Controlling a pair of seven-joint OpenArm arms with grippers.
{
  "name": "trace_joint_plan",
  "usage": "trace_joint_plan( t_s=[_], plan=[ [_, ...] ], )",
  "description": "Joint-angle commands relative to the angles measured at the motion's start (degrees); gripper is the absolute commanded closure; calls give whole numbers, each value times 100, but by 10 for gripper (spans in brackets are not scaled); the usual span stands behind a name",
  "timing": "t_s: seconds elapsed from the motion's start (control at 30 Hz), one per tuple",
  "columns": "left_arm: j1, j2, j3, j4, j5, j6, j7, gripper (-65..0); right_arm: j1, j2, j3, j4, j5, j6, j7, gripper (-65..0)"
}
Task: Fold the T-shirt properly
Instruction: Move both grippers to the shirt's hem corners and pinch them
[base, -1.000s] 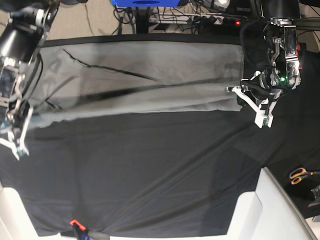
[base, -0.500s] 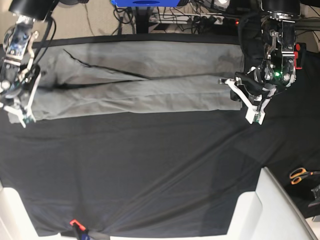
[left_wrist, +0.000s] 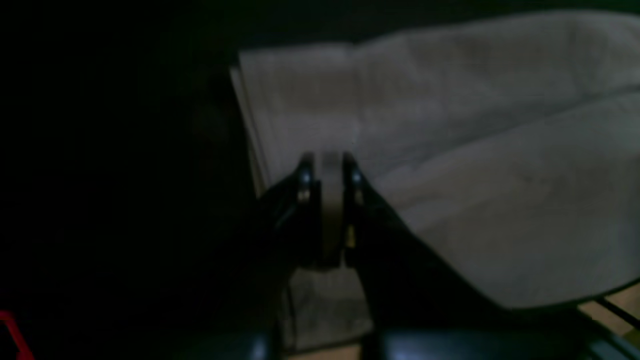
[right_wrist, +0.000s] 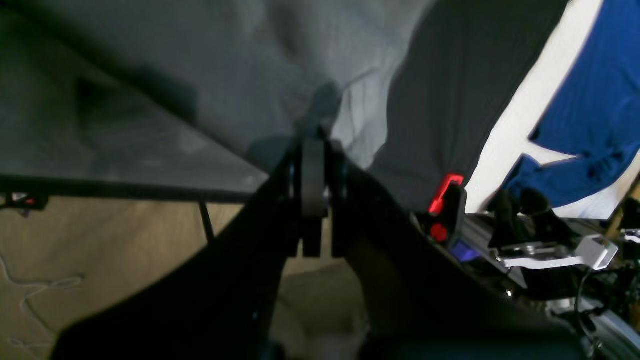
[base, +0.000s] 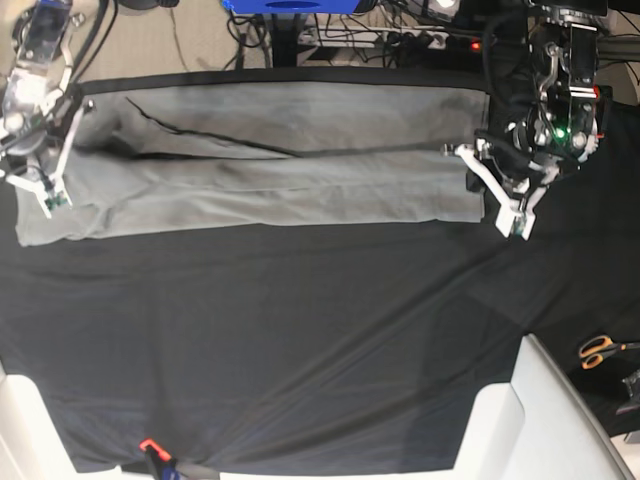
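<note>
While the grey T-shirt (base: 270, 165) lies stretched as a long band across the far part of the black tablecloth (base: 300, 340), both arms stand at its two ends. Seen from the base view, the right gripper (base: 48, 195) is at the band's left end and the left gripper (base: 508, 215) at its right end, just beside the cloth's edge. From the left wrist view, the left gripper (left_wrist: 327, 172) has its jaws drawn together on a fold of the shirt (left_wrist: 450, 150), a pale strip of fabric showing between them (the picture is dim, but the pinch is plain). From the right wrist view, the right gripper (right_wrist: 315, 150) is likewise closed, its tips meeting the grey fabric (right_wrist: 250, 75) where the cloth puckers around them. A long crease runs lengthwise through the shirt, one layer overlapping another. A pair of orange-handled scissors (base: 598, 350) rests well apart, near the right edge.
</note>
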Motion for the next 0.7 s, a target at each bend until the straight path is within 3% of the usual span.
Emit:
trace_joint_plan(
  t_s=[0.0, 0.47, 0.67],
  plan=[
    [-47, -80, -20, 114, -19, 25, -90, 0, 29, 41, 16, 93, -43, -21, 18, -2],
    [190, -89, -73, 131, -19, 25, -108, 0, -402, -442, -28, 304, -52, -21, 53, -2],
    [181, -98, -73, 122, -10, 25, -108, 0, -182, -425, -10, 261, -69, -21, 53, -2]
  ],
)
